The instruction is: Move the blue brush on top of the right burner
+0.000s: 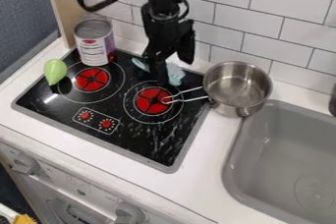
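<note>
Jutting out either side of the claw (159, 74): blue brush (175, 73).

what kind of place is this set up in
It looks like a kitchen, most likely a toy or mock-up one: a black cooktop with two red burners, a grey sink set into the white counter, and a steel saucepan between them.

The cooktop (148, 142) has a smooth, glossy surface. The saucepan (230, 102) is shiny metal. The can (93, 30) is metal with a paper label (94, 50). The sink (282, 154) appears matt.
</note>
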`<state>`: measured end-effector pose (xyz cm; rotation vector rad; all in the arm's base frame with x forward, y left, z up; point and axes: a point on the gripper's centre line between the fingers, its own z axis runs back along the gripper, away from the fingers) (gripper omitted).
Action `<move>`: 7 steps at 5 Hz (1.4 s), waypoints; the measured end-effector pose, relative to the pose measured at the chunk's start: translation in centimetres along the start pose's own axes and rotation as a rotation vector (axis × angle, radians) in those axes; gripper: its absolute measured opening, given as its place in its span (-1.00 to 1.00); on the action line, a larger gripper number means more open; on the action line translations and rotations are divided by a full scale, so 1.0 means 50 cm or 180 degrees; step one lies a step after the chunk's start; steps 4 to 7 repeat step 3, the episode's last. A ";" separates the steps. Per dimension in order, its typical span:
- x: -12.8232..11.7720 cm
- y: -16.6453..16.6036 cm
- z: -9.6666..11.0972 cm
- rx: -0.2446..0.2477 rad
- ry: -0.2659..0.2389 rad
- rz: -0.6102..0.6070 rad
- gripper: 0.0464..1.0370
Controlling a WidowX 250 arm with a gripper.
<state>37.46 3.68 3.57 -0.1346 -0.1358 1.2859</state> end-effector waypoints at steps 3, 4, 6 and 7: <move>-0.023 -0.015 0.089 -0.0095 -0.0170 -0.0280 0.93; -0.023 -0.015 0.089 -0.0095 -0.0170 -0.0280 0.93; -0.023 -0.015 0.089 -0.0095 -0.0170 -0.0280 0.93; -0.023 -0.015 0.089 -0.0095 -0.0170 -0.0280 0.93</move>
